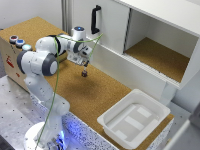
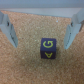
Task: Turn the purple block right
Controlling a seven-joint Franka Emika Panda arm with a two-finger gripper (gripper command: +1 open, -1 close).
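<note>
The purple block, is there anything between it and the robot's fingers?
No. In the wrist view the purple block sits alone on the cork table, with the gripper open above it and nothing visible between them.

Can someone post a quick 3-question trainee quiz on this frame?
1. True or false: the claw is shut on the purple block.
2. What letter shows on the block's upper face in the wrist view?
3. The white tray sits: A) inside the cabinet; B) on the cork table; C) on the buttons.

Key: 1 false, the fingers stand open and apart from the block; 2 G; 3 B.
</note>
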